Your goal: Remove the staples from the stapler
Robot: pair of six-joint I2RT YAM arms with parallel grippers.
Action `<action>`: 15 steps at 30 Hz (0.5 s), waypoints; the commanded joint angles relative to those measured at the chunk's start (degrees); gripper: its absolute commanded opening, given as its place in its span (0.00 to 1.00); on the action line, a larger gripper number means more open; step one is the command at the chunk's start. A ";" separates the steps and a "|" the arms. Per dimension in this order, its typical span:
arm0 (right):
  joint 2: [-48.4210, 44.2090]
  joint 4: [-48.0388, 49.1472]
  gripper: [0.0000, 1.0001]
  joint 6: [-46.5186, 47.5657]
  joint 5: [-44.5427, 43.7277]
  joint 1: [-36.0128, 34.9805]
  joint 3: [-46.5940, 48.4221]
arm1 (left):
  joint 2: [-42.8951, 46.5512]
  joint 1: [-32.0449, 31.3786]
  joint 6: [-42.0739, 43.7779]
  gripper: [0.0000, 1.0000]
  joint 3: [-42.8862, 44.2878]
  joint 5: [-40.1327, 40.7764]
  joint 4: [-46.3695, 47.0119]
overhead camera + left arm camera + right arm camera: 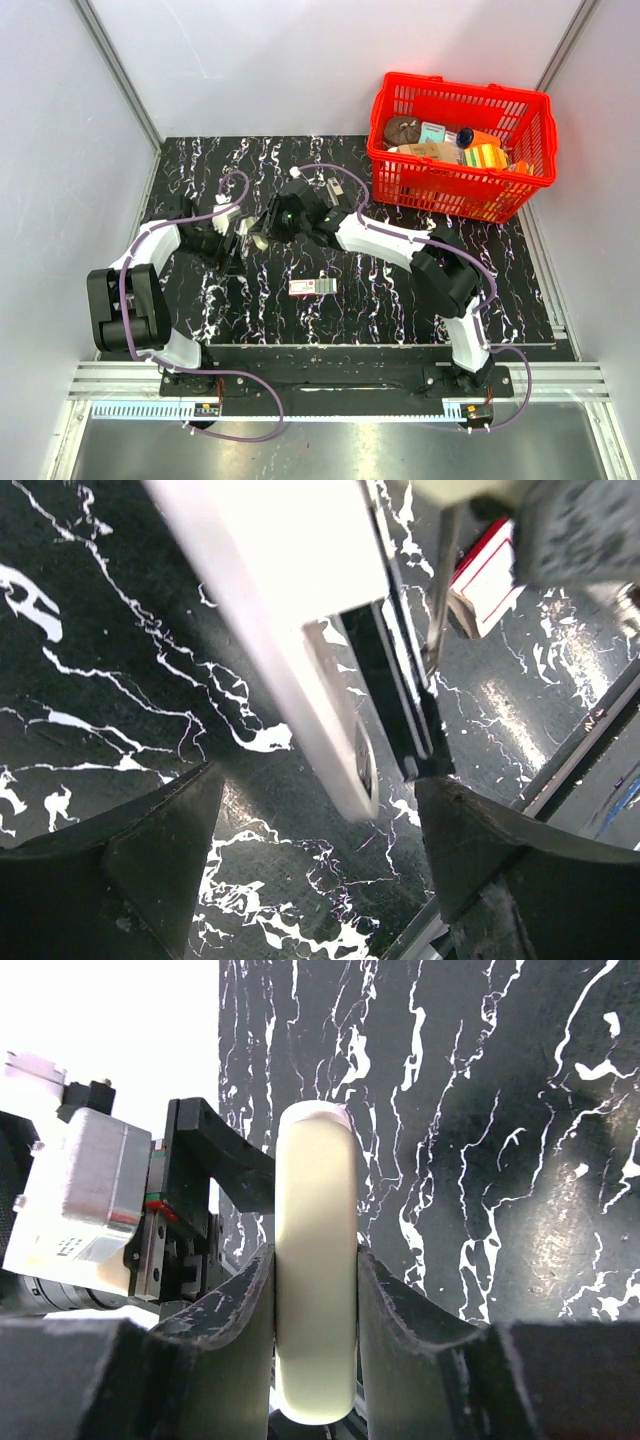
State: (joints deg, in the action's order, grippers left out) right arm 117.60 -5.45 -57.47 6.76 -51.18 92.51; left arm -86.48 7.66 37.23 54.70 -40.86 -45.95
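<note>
Right wrist cam: stapler [315, 1190] clamped tight betw. right gripper [313, 1260] fingers, held above mat [520, 290], 9 o'clock of center. I see left gripper [318, 780] spread wide around its end, no contact. Red-white box [311, 287] 4-5 o'clock of stapler; basket [450, 185] 1 o'clock.

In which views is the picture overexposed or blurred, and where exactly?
Left wrist: the white stapler is burnt out towards the top, so its surface detail is lost. Right wrist: the background at upper left is pure white, and there is a soft glare patch on the table. Top external: evenly lit and sharp.
</note>
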 commanded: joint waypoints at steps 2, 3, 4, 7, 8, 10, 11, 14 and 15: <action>-3.26 4.84 0.00 -2.20 4.04 0.38 -0.93 | -0.71 -0.19 3.72 0.78 3.84 -5.19 -0.36; -3.34 4.84 0.00 -2.38 4.31 0.38 -1.19 | -0.80 -0.19 3.98 0.76 3.93 -5.28 -0.36; -3.43 4.93 0.00 -2.38 4.57 0.38 -1.37 | -0.80 -0.10 4.16 0.71 4.10 -5.37 -0.28; -3.61 6.77 0.00 -2.56 4.57 0.38 -1.89 | -0.71 -0.10 5.22 0.53 4.01 -5.81 -0.54; -3.69 6.68 0.00 -2.56 4.75 0.38 -1.89 | -0.71 -0.19 5.57 0.49 3.93 -5.72 -0.71; -3.70 6.77 0.00 -2.56 4.92 0.38 -1.81 | -0.45 -0.10 6.36 0.45 3.49 -5.72 -0.80; -3.70 6.86 0.00 -2.64 5.01 0.38 -1.72 | -0.27 -0.10 6.62 0.42 3.31 -5.72 -0.80; -3.52 6.86 0.00 -2.73 5.36 0.38 -1.54 | 0.08 -0.19 6.97 0.30 3.31 -5.98 -0.80; -3.43 6.86 0.00 -2.91 5.71 0.38 -1.54 | 0.17 -0.10 6.98 0.26 3.40 -6.16 -0.80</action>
State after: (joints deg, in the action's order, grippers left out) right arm 117.60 -2.72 -59.09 9.02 -50.89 90.28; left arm -87.13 7.53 41.65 56.64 -43.97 -47.64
